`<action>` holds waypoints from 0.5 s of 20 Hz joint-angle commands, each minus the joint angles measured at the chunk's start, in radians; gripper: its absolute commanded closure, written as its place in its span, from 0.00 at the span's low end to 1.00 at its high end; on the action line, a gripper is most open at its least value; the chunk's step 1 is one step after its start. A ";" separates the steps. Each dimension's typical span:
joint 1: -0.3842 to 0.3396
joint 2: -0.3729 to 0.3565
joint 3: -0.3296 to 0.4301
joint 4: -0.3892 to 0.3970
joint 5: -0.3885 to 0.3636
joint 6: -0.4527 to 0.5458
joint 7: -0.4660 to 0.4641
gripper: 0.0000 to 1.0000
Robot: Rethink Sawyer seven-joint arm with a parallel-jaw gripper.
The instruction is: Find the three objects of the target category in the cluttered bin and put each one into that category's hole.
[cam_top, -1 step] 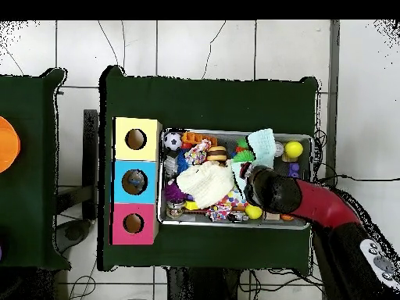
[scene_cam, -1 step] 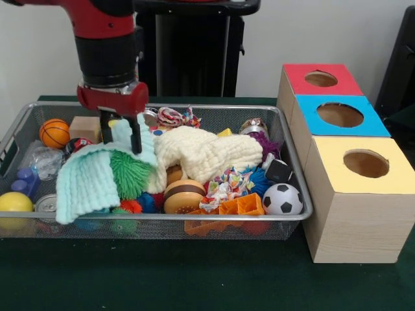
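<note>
My gripper hangs over the left half of the wire bin, its fingers open around a raised fold of the mint green cloth. The cloth drapes down over a green spiky ball. A cream cloth lies beside it in the bin's middle. From overhead the arm covers the gripper; the mint cloth and cream cloth show. Three boxes with holes stand beside the bin: red, blue, yellow.
The bin also holds an orange basketball, a soccer ball, a yellow ball, a toy burger, a wooden block, a tin can, orange plastic pieces and a rope toy.
</note>
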 commanded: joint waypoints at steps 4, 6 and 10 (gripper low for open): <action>-0.107 -0.065 0.137 0.148 -0.030 0.118 -0.130 0.00; -0.124 -0.061 0.147 0.153 -0.041 0.112 -0.138 0.00; -0.157 -0.052 0.166 0.151 -0.061 0.119 -0.161 0.00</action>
